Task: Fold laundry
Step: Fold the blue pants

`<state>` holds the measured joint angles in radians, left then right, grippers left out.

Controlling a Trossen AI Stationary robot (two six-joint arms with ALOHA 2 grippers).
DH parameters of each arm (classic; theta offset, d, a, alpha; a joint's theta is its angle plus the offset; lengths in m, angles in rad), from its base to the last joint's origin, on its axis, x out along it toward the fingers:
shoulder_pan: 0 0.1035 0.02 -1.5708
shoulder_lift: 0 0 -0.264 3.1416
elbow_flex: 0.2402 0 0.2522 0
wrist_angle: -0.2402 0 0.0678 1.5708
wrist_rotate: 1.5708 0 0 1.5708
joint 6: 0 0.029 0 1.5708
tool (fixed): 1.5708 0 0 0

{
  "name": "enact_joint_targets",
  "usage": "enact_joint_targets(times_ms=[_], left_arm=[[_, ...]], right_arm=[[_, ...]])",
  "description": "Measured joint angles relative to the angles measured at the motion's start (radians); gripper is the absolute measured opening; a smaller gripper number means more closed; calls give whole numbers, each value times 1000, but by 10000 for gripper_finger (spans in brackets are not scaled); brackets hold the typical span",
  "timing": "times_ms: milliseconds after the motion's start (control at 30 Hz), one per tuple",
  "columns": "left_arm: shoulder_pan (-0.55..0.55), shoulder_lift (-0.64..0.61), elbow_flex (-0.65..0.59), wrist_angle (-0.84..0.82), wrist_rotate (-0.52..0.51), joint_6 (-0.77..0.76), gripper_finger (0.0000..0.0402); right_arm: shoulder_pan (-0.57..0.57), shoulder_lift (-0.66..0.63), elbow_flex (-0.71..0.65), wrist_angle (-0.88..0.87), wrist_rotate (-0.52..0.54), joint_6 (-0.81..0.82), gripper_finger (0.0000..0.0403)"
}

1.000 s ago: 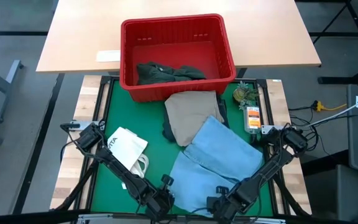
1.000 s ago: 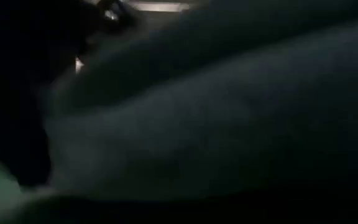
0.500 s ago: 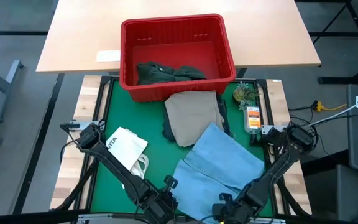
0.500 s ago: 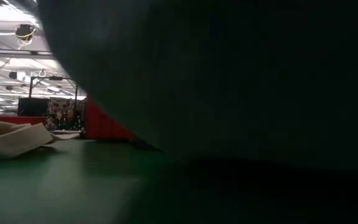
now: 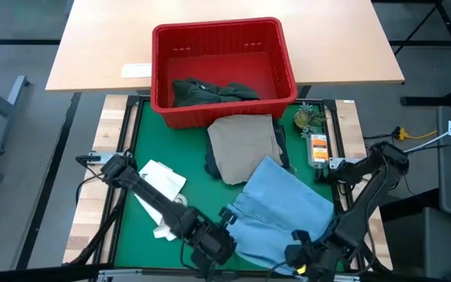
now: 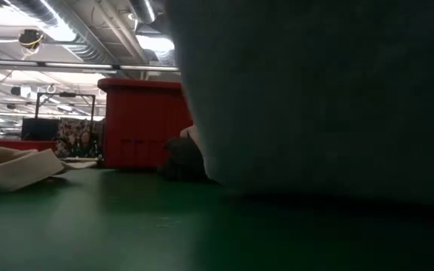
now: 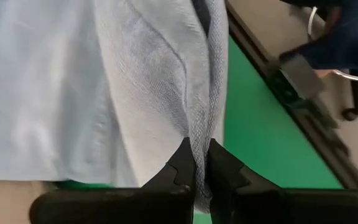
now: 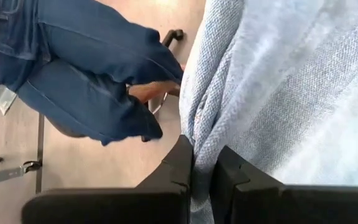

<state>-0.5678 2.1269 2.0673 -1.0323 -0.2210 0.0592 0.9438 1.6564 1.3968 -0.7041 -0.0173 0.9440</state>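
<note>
Both arms reach low over the worktop's (image 5: 143,125) near edge, the left tool (image 7: 199,167) and right tool (image 8: 205,163) each pinched tight on the light blue cloth's (image 5: 284,207) hem. Both wrist views show a seated person's jeans (image 8: 86,68); the low view is mostly blocked, probably by that cloth.

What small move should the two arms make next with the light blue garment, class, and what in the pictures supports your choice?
Probably carry the pinched edge up and away from the near side, toward the beige piece, to fold it over. The left pincer and right pincer are each shut on the light blue garment at its near edge, and the cloth hangs lifted in the low view.
</note>
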Motion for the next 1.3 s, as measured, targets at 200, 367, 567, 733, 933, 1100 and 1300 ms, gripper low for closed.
enact_joint_targets(times_ms=[200,367,567,733,933,1100,1300], left_arm=[[97,-2,48,0,1,124,11],[192,-2,51,0,16,193,11],[292,-2,51,36,94,242,11],[368,-1,49,61,139,242,11],[441,8,-1,127,168,242,12],[488,9,-59,181,168,242,12],[516,9,-137,267,163,242,12]], right_arm=[[-1,-63,0,-135,-36,8,25],[-1,-98,0,-303,-32,60,25],[-2,-113,0,-541,-31,135,25],[-3,-113,0,-698,-22,175,26],[-2,-111,-3,-837,46,188,26],[-2,-113,-56,-869,111,211,26],[-2,-113,-160,-864,162,205,26]])
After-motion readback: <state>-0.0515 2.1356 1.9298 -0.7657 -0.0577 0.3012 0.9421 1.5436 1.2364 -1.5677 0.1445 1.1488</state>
